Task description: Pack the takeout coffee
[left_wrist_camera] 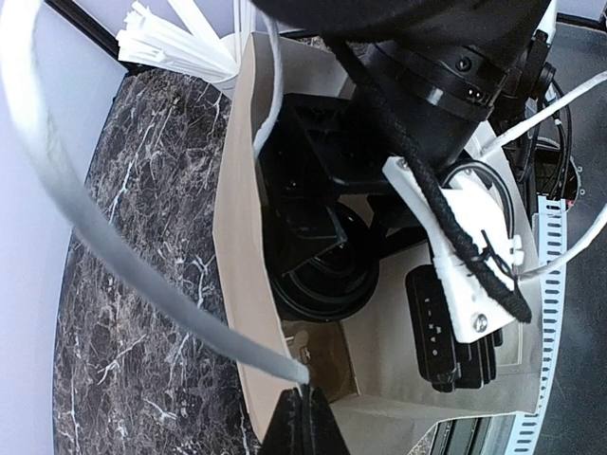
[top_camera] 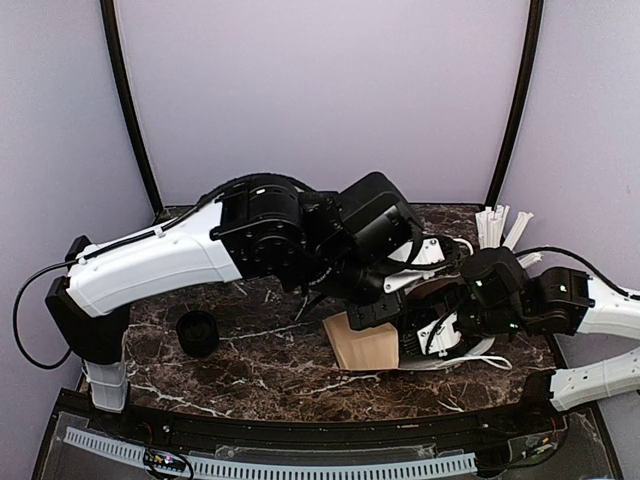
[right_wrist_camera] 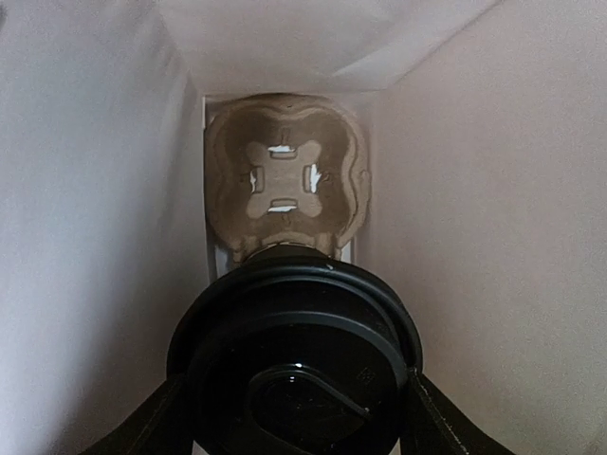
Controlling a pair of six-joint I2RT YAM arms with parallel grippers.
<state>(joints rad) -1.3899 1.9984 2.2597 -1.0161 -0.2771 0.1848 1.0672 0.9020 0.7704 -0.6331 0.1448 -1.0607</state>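
The bag [top_camera: 362, 348] is pinched at its rim by the closed left gripper [left_wrist_camera: 296, 424], at 6 o'clock in the left wrist view. Inside the bag, a carrier [right_wrist_camera: 285, 180] is seen at 12 o'clock, and the coffee [right_wrist_camera: 296, 332] is clamped at its lid by the right gripper [right_wrist_camera: 298, 419].

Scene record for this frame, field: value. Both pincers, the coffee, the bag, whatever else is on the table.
left pincer: shut on brown paper bag rim, holding it open
right pincer: down inside the bag, shut on takeout coffee
takeout coffee: lid on, inside bag, over near carrier slot; seating not visible
cup carrier: cardboard, on bag floor, far slot empty
table: black cup left of bag, white stirrers at back right
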